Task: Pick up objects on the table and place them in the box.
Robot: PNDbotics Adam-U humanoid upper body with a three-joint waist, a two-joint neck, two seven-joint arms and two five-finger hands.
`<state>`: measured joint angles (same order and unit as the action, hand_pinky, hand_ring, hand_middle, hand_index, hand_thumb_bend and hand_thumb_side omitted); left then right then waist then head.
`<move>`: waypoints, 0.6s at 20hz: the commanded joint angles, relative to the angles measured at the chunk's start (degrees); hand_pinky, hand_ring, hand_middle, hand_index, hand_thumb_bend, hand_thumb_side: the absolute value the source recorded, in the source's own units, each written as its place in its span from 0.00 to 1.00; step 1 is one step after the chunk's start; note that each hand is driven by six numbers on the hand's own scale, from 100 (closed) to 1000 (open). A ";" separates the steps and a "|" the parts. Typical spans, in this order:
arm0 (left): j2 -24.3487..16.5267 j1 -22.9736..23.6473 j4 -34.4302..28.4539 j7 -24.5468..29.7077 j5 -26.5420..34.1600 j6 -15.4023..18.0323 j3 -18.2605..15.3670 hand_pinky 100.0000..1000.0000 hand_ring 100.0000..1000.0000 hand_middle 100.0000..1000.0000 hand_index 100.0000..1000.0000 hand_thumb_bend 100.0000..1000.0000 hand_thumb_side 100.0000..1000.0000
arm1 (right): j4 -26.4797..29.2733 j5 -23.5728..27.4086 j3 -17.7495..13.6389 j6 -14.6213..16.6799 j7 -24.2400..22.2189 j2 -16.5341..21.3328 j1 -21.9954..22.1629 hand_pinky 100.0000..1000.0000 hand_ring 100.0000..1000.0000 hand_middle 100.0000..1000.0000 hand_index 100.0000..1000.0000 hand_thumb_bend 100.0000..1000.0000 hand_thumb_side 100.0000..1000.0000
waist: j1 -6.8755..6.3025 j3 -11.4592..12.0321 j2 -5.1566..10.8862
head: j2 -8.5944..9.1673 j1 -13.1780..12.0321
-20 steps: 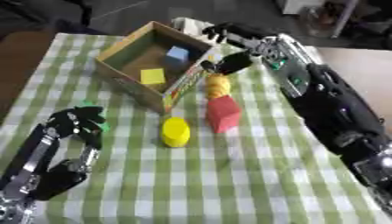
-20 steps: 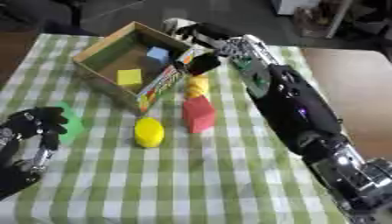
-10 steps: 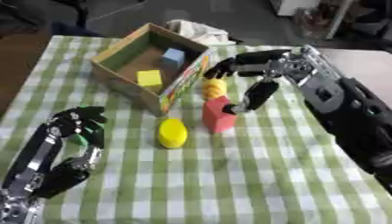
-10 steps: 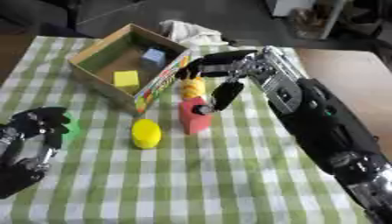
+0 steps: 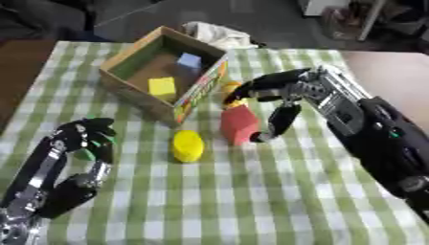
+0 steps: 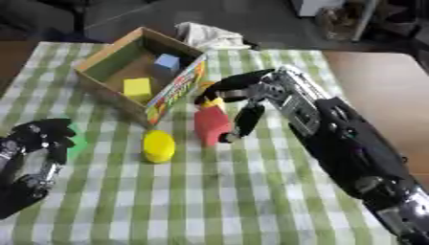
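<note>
On the green-and-white checked tablecloth (image 5: 251, 191), towards the far left, stands an open cardboard box (image 5: 134, 55) with a printed near-right wall; inside it lie a yellow block (image 5: 162, 86) and, farther back, a pale blue block (image 5: 189, 61); just beyond the box's far right corner sits a crumpled white cloth (image 5: 214, 32). Near the box's right wall a red block (image 5: 238, 123) stands upright, with a small yellow-orange object (image 5: 232, 87) just behind it; a yellow cylinder (image 5: 187, 146) lies to the left of the red block, close to the box's near corner. The right hand (image 5: 281, 98) reaches in from the right, spread wide over the red block; its fingers arch above the block's top while the thumb hangs down beside the block's right face, and whether it touches cannot be told. The left hand (image 5: 84, 143) rests at the near left, fingers open, with something small and green (image 5: 85, 154) showing behind them.
</note>
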<state>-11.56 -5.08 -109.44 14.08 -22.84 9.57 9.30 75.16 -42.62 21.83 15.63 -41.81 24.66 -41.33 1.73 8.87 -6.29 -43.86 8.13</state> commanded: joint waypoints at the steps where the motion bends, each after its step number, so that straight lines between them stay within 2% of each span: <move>1: -0.50 -0.27 -0.68 0.02 -0.13 0.17 -0.28 0.45 0.57 0.59 0.81 0.00 0.56 | -1.79 -2.29 -0.83 0.25 2.90 -0.10 -1.40 0.88 0.93 0.90 1.00 0.34 0.17 | -0.26 -0.08 0.79 | -0.26 0.19; 3: -0.51 -0.28 -0.69 0.04 -0.13 0.20 -0.27 0.45 0.57 0.59 0.81 0.00 0.55 | -3.17 -3.09 -0.37 0.90 2.83 -0.53 -1.36 0.88 0.93 0.89 0.99 0.34 0.18 | -0.36 -0.07 0.79 | -0.26 0.25; 6: -0.53 -0.24 -0.68 0.04 -0.11 0.21 -0.27 0.45 0.57 0.59 0.81 0.00 0.55 | -4.95 -4.52 0.02 1.83 2.38 -1.09 -1.34 0.88 0.91 0.82 0.93 0.32 0.16 | -0.43 -0.10 0.81 | -0.26 0.25; 7: -0.52 -0.22 -0.67 0.06 -0.11 0.21 -0.26 0.45 0.57 0.59 0.81 0.00 0.55 | -5.43 -4.91 -0.08 1.92 2.63 -1.27 -1.36 0.87 0.90 0.76 0.88 0.31 0.15 | -0.44 -0.12 0.82 | -0.26 0.26; 8: -0.50 -0.21 -0.67 0.08 -0.11 0.21 -0.26 0.45 0.57 0.59 0.81 0.00 0.55 | -5.74 -5.34 -0.31 1.81 3.30 -1.40 -1.42 0.85 0.86 0.65 0.78 0.28 0.11 | -0.46 -0.15 0.84 | -0.26 0.25; 10: -0.48 -0.20 -0.67 0.10 -0.09 0.22 -0.25 0.45 0.57 0.59 0.81 0.00 0.55 | -5.93 -5.95 -0.87 1.43 5.50 -1.57 -1.60 0.83 0.82 0.53 0.68 0.24 0.03 | -0.50 -0.19 0.87 | -0.26 0.25; 12: -0.47 -0.18 -0.66 0.11 -0.09 0.22 -0.27 0.45 0.57 0.59 0.81 0.00 0.55 | -5.67 -5.88 -1.72 0.74 8.31 -1.60 -1.91 0.82 0.78 0.46 0.61 0.20 0.00 | -0.55 -0.23 0.92 | -0.26 0.24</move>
<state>-11.56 -5.01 -109.44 14.14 -22.84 9.62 9.30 69.20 -47.83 21.08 16.64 -34.91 22.35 -41.95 1.39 8.71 -6.08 -43.86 8.21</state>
